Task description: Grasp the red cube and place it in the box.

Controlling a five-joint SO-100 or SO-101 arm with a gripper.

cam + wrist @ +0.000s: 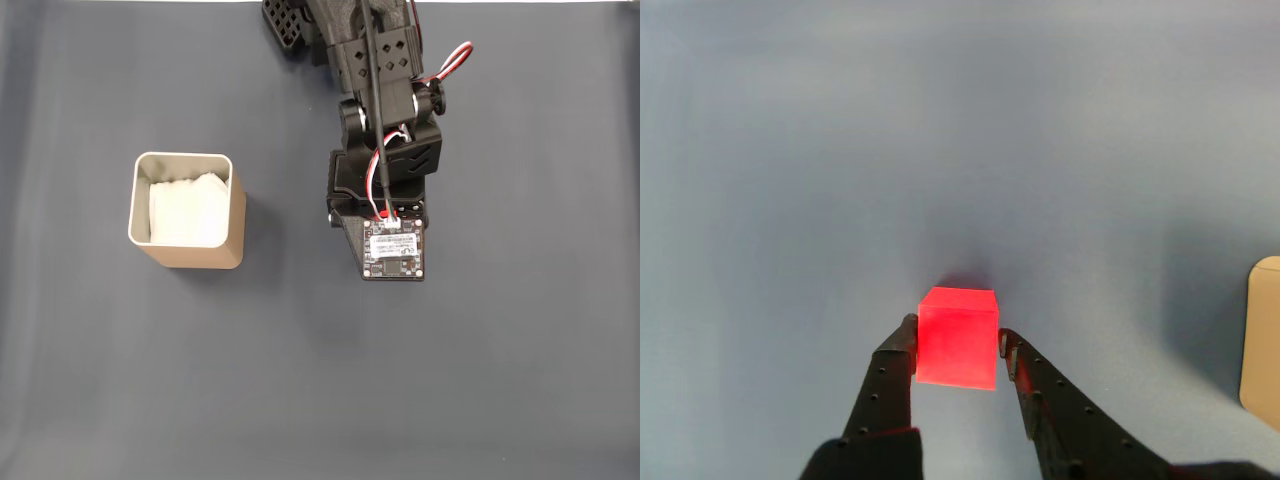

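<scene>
So from the wrist view we've got the red cube [957, 336] sitting right between the two black fingers [893, 365], and both tips are pressed up against its sides, so the gripper [956, 345] is closed on the cube. We can't tell whether the cube is resting on the grey-blue tabletop [940, 150] or lifted just off it; there's a dark shadow right behind it. At the right edge of that same view a tan corner of the box [1264, 340] pokes in. In the fixed view looking down, the box [190, 252] stands upright on the left side with white lining inside, and the arm [385, 150] reaches down from the top, well apart from the box, with a small circuit board [394, 251] at its lower end.
</scene>
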